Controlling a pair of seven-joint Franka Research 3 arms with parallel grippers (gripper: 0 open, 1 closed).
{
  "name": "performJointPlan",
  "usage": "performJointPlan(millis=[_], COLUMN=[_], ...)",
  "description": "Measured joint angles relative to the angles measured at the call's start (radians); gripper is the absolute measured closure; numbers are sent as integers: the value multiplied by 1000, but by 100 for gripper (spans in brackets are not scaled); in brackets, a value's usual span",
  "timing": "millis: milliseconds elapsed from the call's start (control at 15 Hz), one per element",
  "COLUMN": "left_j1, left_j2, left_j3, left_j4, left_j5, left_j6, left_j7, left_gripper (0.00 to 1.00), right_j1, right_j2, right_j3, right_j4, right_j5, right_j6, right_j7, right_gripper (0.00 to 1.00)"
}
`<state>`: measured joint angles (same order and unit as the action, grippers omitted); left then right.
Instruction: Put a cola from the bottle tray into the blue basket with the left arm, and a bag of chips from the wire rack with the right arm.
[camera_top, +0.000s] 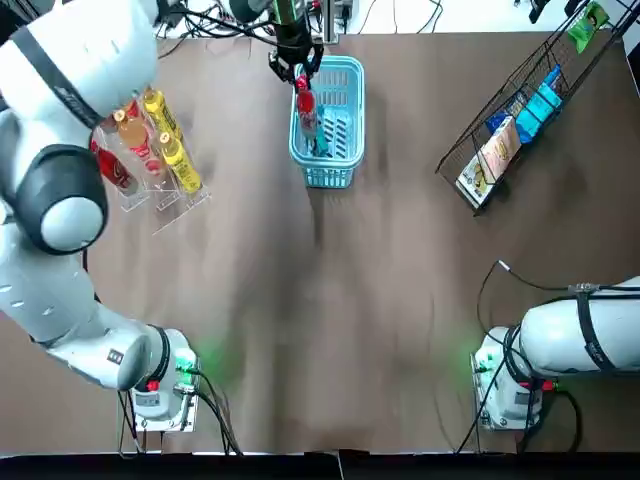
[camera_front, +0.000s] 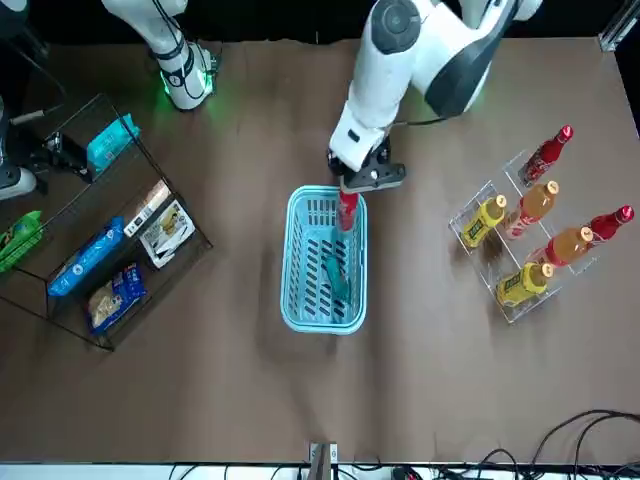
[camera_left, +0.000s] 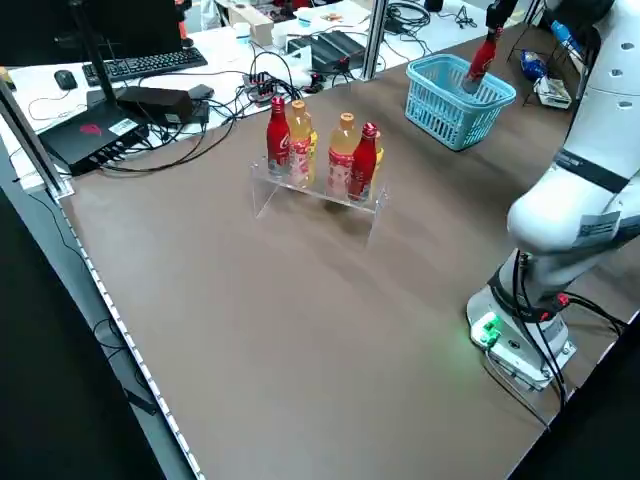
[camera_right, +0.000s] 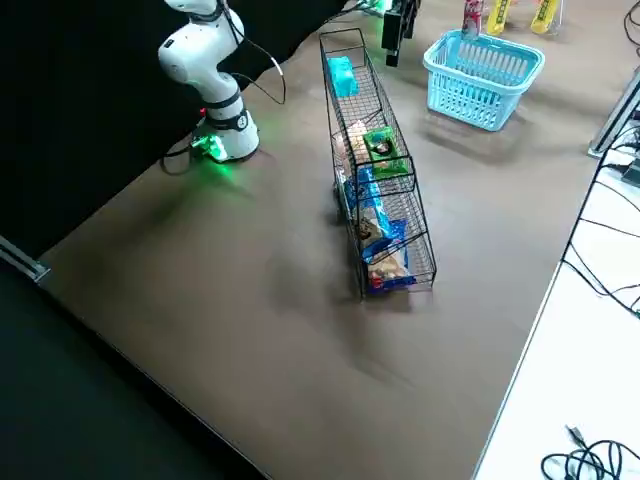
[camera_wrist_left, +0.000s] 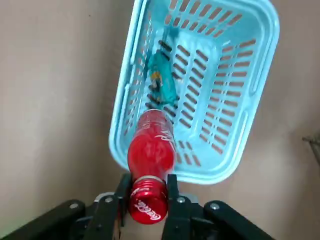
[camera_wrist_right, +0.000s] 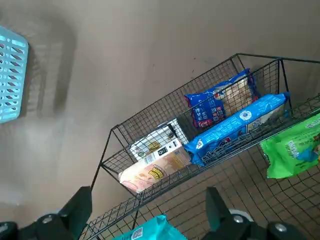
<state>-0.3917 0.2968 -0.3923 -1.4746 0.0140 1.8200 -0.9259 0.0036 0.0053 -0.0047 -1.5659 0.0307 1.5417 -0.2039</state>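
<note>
Hanging from the left tool (camera_wrist_left: 148, 194), which is clenched on its neck, the cola (camera_wrist_left: 151, 150) is tilted above one short end of the basket (camera_top: 328, 178). A teal bag (camera_front: 337, 275) lies on the basket's floor. The basket sits toward the far edge of the bench (camera_top: 330, 320), midway between its sides. The tray (camera_top: 170, 205) of bottles (camera_front: 538, 200) stands near the far left corner, the rack (camera_top: 470, 140) of bags (camera_front: 90, 255) near the far right corner. The right tool (camera_wrist_right: 148, 207) hovers over the rack, released, gripping nothing.
</note>
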Motion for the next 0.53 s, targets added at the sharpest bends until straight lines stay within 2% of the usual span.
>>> performJointPlan(millis=[133, 267, 533], left_j1=[-133, -223, -259], left_j2=[26, 55, 115], left_j3=[135, 219, 246], left_j4=[18, 25, 33], left_j5=[1, 1, 1], left_j6=[51, 80, 141], left_j7=[-32, -61, -87], left_gripper=[68, 68, 68], right_j1=[0, 0, 0], right_j2=[0, 0, 0], right_j3=[0, 0, 4], right_j4=[0, 0, -1], right_j5=[0, 0, 0], right_j6=[-1, -2, -9], right_j7=[0, 0, 0], right_gripper=[0, 0, 0])
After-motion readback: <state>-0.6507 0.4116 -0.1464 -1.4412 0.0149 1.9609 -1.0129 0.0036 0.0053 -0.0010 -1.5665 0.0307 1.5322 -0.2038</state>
